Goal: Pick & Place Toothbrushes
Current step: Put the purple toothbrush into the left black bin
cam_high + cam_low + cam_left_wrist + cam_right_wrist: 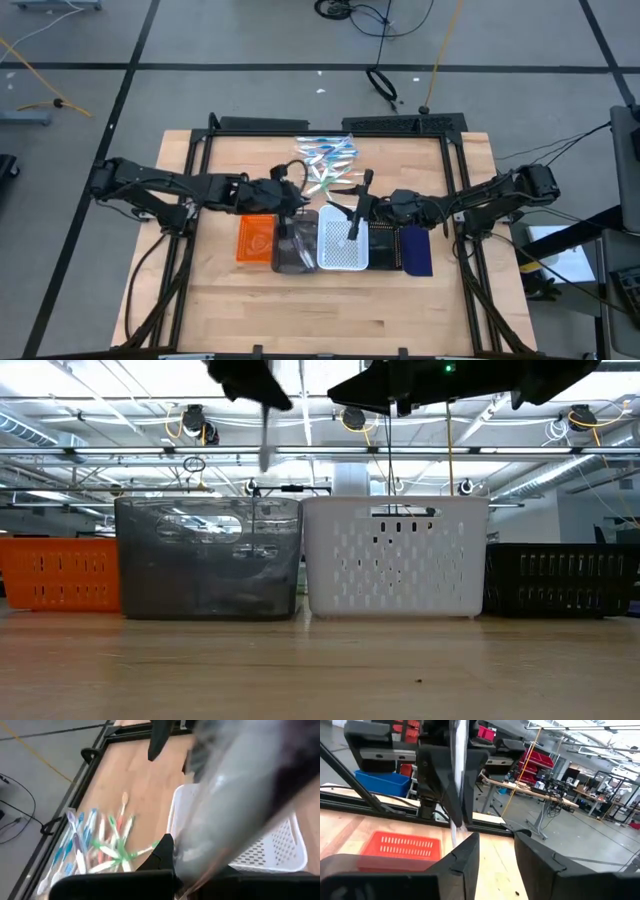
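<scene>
A pile of toothbrushes (325,160) in white, green, blue and pink lies on the wooden table beyond the row of trays, and shows in the left wrist view too (100,850). My left gripper (290,205) hangs above the grey tray (295,248), shut on one pale toothbrush (457,765). To its right, my right gripper (496,850) stands open above the white tray (342,250) with nothing between its fingers. My left gripper pinches the pale toothbrush's shaft (458,750) between its two fingers (437,775). The fingers slant down from the table's left and lie across the shaft. The toothbrush stands nearly upright, its lower end (266,455) hanging below the fingers, clear of the grey tray (210,560).
Orange (255,240), grey, white, black (382,248) and navy (417,252) trays stand side by side across the table's middle. Bare wood lies toward the near edge. A black frame (330,125) borders the table.
</scene>
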